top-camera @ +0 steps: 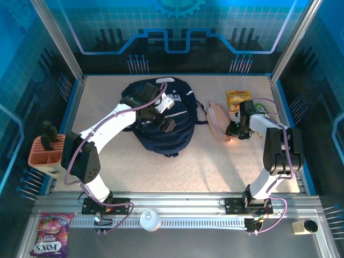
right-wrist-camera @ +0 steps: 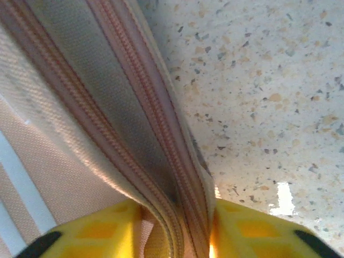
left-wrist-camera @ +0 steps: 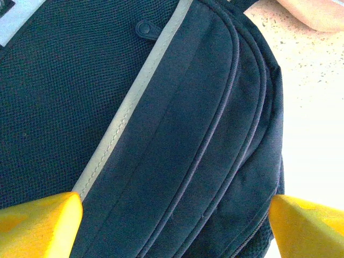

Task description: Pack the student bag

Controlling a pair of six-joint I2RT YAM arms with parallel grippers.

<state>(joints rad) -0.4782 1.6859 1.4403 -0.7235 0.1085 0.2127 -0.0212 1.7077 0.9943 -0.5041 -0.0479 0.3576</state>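
The student bag, dark navy with grey trim, lies flat in the middle of the table. My left gripper hovers over its upper front, open, with yellow fingertips wide apart above the navy fabric and holding nothing. A pink-beige zip pouch lies to the right of the bag. My right gripper is shut on the pouch's zipped edge, which is pinched between the yellow pads.
A yellow snack packet lies behind the pouch. An orange holder with dark tools stands at the left edge. A sweets bag, a white round lid and a small cup sit on the near rail.
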